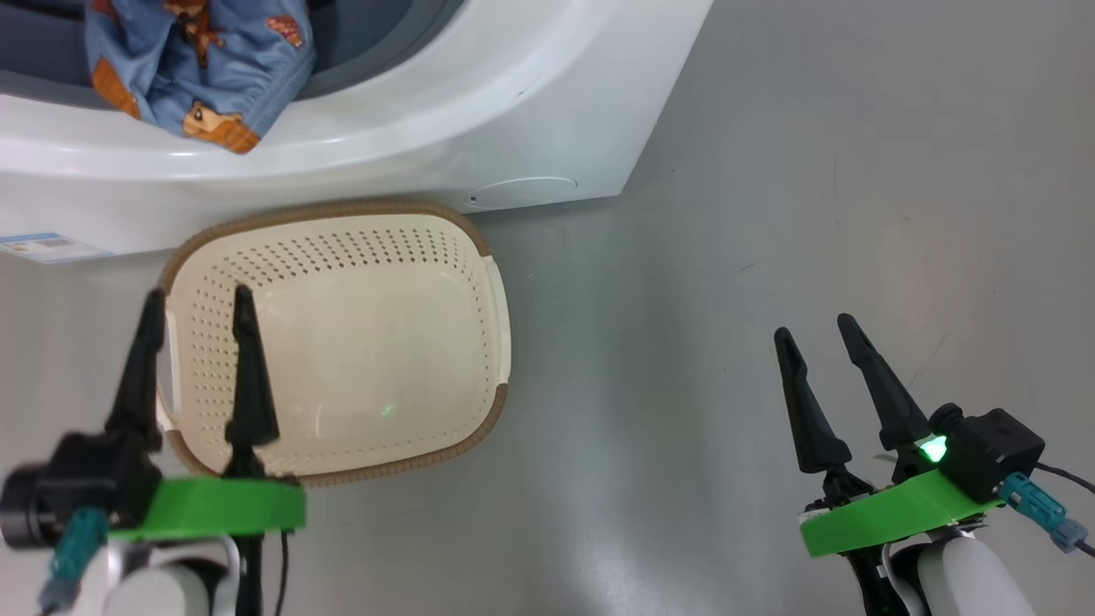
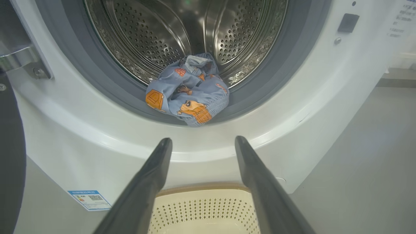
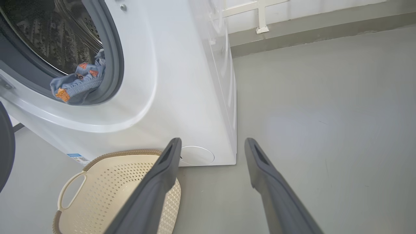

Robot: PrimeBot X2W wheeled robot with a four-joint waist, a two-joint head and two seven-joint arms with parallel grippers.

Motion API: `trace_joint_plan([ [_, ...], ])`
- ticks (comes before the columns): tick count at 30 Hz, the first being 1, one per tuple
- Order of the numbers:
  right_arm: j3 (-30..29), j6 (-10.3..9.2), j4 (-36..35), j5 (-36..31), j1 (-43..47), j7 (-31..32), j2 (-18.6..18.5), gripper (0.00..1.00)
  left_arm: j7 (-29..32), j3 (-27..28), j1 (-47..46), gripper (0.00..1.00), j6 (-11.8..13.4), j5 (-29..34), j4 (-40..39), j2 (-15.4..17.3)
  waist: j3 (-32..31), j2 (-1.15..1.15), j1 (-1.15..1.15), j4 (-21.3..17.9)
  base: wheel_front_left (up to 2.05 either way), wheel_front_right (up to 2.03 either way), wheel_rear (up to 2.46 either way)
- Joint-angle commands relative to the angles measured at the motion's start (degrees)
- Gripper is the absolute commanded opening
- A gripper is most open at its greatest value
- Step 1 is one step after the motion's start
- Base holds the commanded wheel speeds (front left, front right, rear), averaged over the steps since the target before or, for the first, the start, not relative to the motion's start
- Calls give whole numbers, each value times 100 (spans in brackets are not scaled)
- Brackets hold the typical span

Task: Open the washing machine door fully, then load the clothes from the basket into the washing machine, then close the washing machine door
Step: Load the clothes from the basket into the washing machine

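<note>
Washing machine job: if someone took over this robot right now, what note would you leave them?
Left gripper: open, empty, above the basket.
Right gripper: open, empty, over the floor.
Clothes: at the mouth of the washing machine, lying on its grey seal.
Done: door open, basket empty.
Left: perhaps nudge the clothes deeper, then close the door.

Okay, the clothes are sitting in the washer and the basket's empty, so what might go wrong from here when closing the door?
1. The clothes lie at the very front, draped onto the grey seal; the washing machine door may pinch them, or they may slide out. Pushing them deeper first seems safer.
2. The left end effector hovers open above the basket, which stands close against the washing machine; reaching for the door could knock it.
</note>
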Motion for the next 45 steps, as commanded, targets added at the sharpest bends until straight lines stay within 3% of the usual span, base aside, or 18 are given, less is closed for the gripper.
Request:
trace_joint_plan([
  [1,104,52,-136,-86,34,-27,-43,100,35,121,217,100,74,-29,-270,61,-46,0,0,-1,0,0,0],
  [10,11,52,-177,-89,90,-27,-57,100,253,-35,966,100,313,-182,-955,46,-83,0,0,26,0,0,0],
  [23,91,52,-163,-82,74,-27,-29,100,437,74,652,100,372,-120,-952,272,-95,0,0,-121,0,0,0],
  [34,124,52,-146,-40,-37,-27,110,100,1240,-80,-1121,100,23,70,180,914,125,0,0,-427,0,0,0],
  [45,265,52,-58,-2,-80,-27,208,100,2528,-160,-3087,100,-62,141,2003,1263,124,0,0,-772,0,0,0],
])
